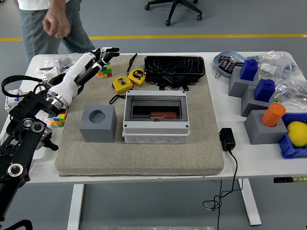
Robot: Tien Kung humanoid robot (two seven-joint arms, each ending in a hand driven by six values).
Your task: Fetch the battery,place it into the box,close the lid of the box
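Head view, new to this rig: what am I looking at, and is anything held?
One camera sits high on a humanoid robot, looking down over a white table. The black arm entering from the left ends in a white five-fingered robot hand, fingers spread, holding nothing, raised near a colour cube. No right arm shows. On the grey mat sit a grey box with its clear lid down and something reddish inside, a grey block with a hole, two yellow tape measures and a black tray. A person stands at the far left corner.
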